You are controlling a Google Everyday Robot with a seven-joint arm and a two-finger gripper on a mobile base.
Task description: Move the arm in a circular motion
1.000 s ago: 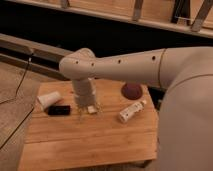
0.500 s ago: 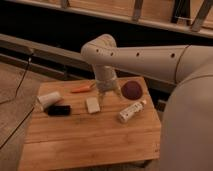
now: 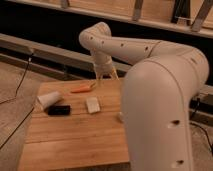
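The arm [image 3: 150,55] hangs its gripper [image 3: 102,77], prongs seemingly apart and empty, over the table's [image 3: 75,145] far edge; sweep evenly, clearing the carrot [image 3: 81,89].

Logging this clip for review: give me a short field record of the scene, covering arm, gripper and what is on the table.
arm: cream-white arm reaching over the far edge of the table
gripper: gripper pointing down, above the carrot end
table: wooden table
objects: carrot, white cup lying on its side, black block, white block
held: nothing visible
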